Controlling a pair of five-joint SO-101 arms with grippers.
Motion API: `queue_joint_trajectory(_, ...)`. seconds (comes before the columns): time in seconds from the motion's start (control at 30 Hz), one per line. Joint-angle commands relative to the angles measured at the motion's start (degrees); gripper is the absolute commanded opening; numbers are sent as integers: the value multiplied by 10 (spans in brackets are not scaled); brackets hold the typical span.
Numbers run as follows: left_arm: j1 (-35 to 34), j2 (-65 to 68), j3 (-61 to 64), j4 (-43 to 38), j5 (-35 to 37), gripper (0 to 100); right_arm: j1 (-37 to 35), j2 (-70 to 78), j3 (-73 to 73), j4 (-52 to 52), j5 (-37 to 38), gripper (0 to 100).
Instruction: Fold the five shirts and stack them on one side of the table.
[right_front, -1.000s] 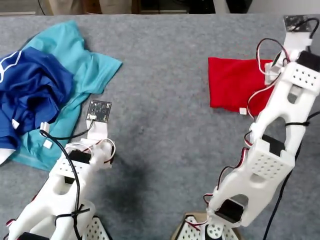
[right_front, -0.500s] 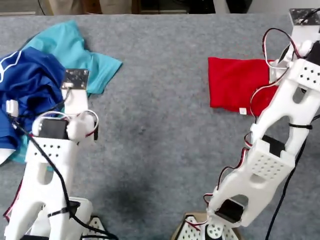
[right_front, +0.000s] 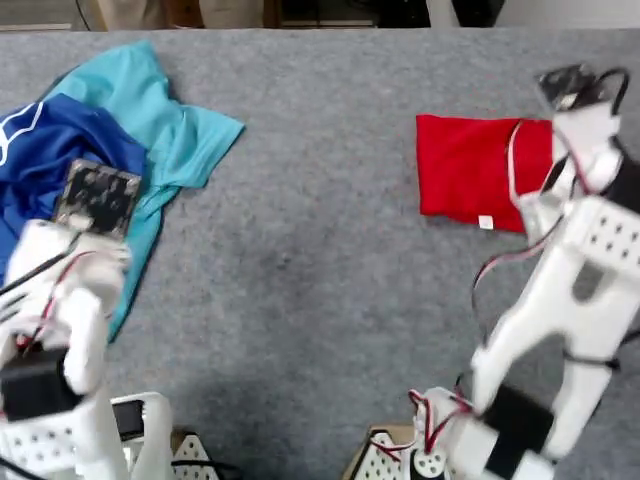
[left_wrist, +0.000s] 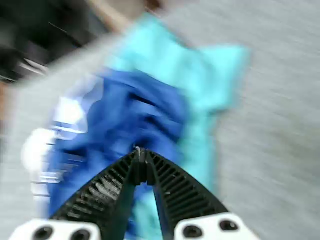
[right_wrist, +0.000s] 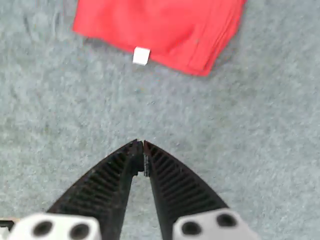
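Note:
A crumpled blue shirt (right_front: 50, 150) lies on a spread teal shirt (right_front: 175, 125) at the table's far left. My left gripper (left_wrist: 141, 154) hangs above the blue shirt (left_wrist: 125, 115), shut with nothing between its fingers; the teal shirt (left_wrist: 205, 75) spreads out beyond it. A folded red shirt (right_front: 465, 175) rests at the far right. My right gripper (right_wrist: 140, 146) is shut and empty over bare grey table, a short way off the red shirt (right_wrist: 160, 22) and its white tag (right_wrist: 141, 55).
Grey felt (right_front: 320, 250) covers the table, with open room across the middle between the two piles. The arm bases stand at the near edge. A pale patch (left_wrist: 37, 147) shows beside the blue shirt.
The left arm has swung left from the middle to over the blue shirt. The right arm has pulled back from the table's far right corner towards the red shirt's near edge.

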Motion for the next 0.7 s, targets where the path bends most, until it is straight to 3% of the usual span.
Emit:
queue_joint_trajectory(0.0, -101, -17, 91, -150, -40, 21, -13, -114, 140, -50, 5, 1)
queue_joint_trajectory(0.1, -169, -16, 180, -239, -40, 33, -43, -178, 239, -81, 5, 1)
queue_joint_trajectory(0.17, -197, -16, 225, -267, -25, 98, -71, -214, 296, -105, 5, 1)
queue_joint_trajectory(0.27, -236, 1, 266, -312, 51, 216, -116, -251, 356, -142, 19, 2)
queue_joint_trajectory(0.33, -250, 36, 267, -331, 84, 234, -145, -262, 378, -161, 34, 2)
queue_joint_trajectory(0.5, -263, 211, 200, -383, 118, 234, -178, -262, 401, -193, 17, 2)
queue_joint_trajectory(0.67, -298, 453, 7, -381, 160, 235, -175, -262, 412, -193, 22, 2)
